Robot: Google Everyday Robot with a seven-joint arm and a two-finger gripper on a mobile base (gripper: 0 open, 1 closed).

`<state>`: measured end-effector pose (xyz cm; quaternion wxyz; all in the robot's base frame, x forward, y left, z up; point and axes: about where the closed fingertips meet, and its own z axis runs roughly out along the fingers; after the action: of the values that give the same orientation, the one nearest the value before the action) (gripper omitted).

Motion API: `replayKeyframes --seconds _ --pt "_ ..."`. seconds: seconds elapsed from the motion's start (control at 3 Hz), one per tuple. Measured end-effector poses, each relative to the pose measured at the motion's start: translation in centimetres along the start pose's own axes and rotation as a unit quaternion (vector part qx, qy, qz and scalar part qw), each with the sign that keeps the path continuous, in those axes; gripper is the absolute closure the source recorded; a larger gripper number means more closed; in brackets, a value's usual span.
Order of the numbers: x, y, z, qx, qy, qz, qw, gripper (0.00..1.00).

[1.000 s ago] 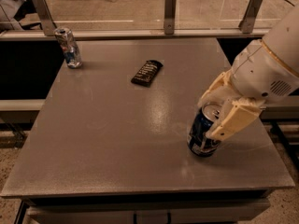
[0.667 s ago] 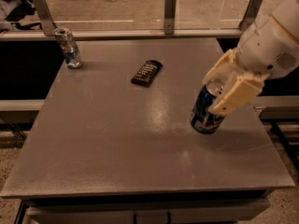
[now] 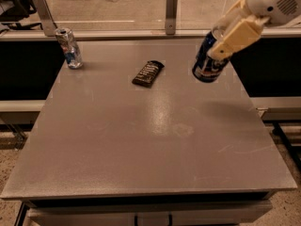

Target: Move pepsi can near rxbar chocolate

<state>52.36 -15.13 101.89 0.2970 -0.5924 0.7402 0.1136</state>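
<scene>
The pepsi can (image 3: 207,66), dark blue with a white-red logo, hangs tilted in the air over the table's far right part. My gripper (image 3: 225,40) is shut on the pepsi can, its cream fingers (image 3: 233,37) clamped on the can's upper half. The rxbar chocolate (image 3: 148,73), a flat dark bar with pale lettering, lies on the table to the left of the can, a can's height or so away.
A slimmer silver-and-blue can (image 3: 69,48) stands upright at the far left corner of the grey table (image 3: 141,140). A rail with metal posts (image 3: 171,6) runs behind the table's far edge.
My gripper has lifted the pepsi can off the table's right side and carried it up and toward the far edge, closer to the rxbar chocolate.
</scene>
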Motion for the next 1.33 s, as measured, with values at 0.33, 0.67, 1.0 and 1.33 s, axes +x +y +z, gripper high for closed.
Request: replayKeyframes --seconds 0.33,0.67,1.0,1.33 --pt "-1.4 -2.9 0.2 0.069 -0.020 0.048 0.9962 1.00" --pt "-0.4 -5.2 3.5 0.106 -0.018 0.104 0.9887 1.00" --pt "1.5 -6.2 7.4 0.105 -0.007 0.142 0.9843 1.00" --pt "2.4 -7.1 11.7 0.056 -0.003 0.156 0.9861 1.00"
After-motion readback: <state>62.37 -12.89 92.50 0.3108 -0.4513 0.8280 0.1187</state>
